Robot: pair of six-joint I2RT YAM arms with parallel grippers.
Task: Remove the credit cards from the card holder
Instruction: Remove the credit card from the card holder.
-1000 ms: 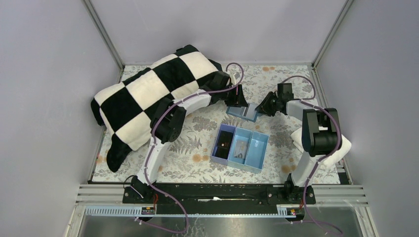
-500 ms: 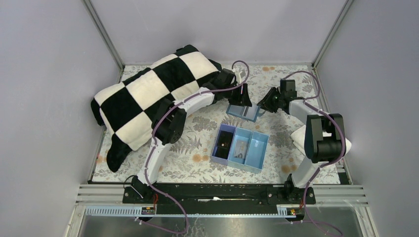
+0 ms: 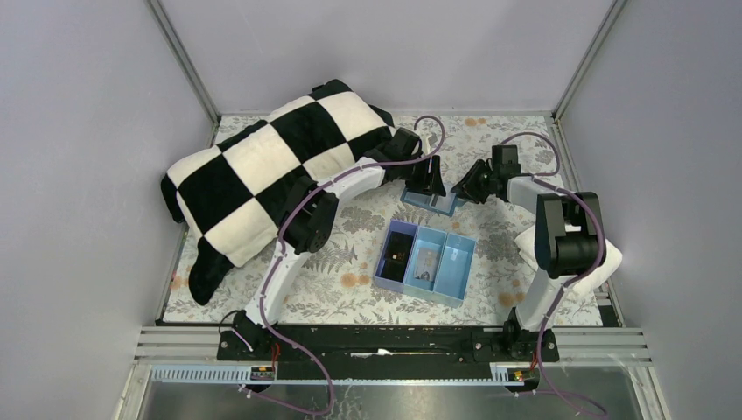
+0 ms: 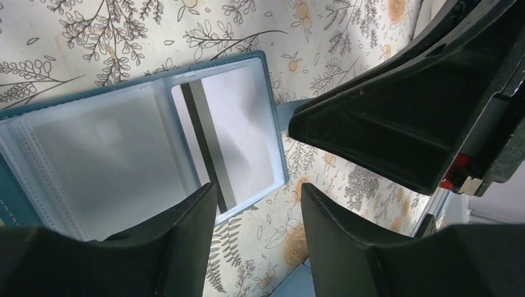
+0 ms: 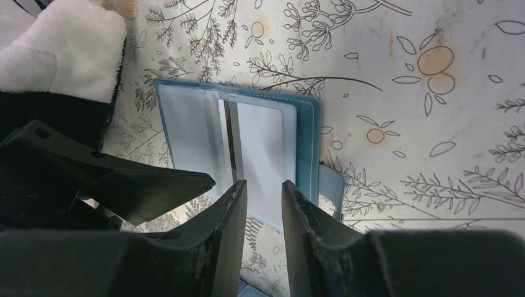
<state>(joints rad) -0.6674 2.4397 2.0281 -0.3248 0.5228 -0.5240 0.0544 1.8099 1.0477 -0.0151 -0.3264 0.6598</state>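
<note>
Toward the back of the floral-printed counter, just right of a black-and-white chequered blanket, the left end effector hovers over the card holder. Its jaws are moderately apart and hold nothing. The card holder, a blue-teal wallet, lies open and flat on the counter with its clear pockets facing up. One credit card, pale with a dark stripe down one side, sits inside the clear pocket of the panel nearer the right arm. Whether the other panel holds more cards cannot be told. The right end effector faces in from the opposite side, its jaws a narrow gap apart with nothing between them, hanging close over that same panel. A light-blue three-compartment tray sits nearer the arm bases, apart from the wallet.

Nothing appears to pin the card holder down, so a pull on the card would likely drag the whole wallet along or fold it shut. The card lies thin and flat under slick plastic, so fingertips may slide off it or pinch the pocket instead. The two end effectors work very near each other and could collide.

No brand, label or readable writing shows on the card, the wallet or the tray.
</note>
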